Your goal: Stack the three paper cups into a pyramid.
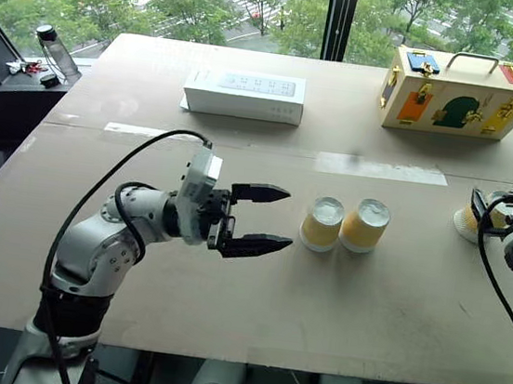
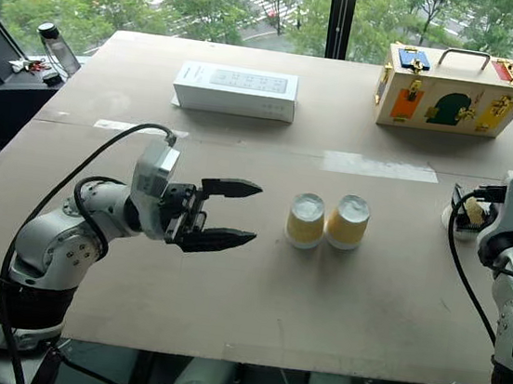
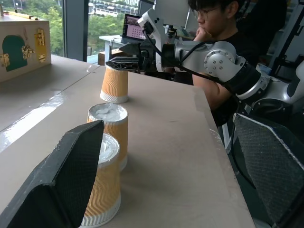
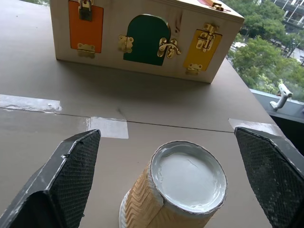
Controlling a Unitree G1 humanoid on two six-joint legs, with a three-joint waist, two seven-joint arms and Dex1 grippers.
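Note:
Two of the three paper cups [image 1: 322, 223] [image 1: 365, 225] stand upside down side by side, touching, in the middle of the table. My left gripper [image 1: 277, 219] is open just left of them, held level and pointing at them, with nothing between its fingers. In the left wrist view the near cup [image 3: 102, 185] is partly hidden by a finger [image 3: 71, 175]. The third cup [image 4: 183, 190], also upside down, stands near the table's right edge. My right gripper [image 4: 166, 132] is open around and slightly above it, without touching it. No pyramid stands.
A white flat box [image 1: 245, 94] lies at the back centre, and a wooden latch box [image 1: 456, 93] with a handle stands at the back right. A bottle [image 1: 54, 50] stands on the side ledge at the left. A person [image 3: 223, 28] sits beyond the table's right edge.

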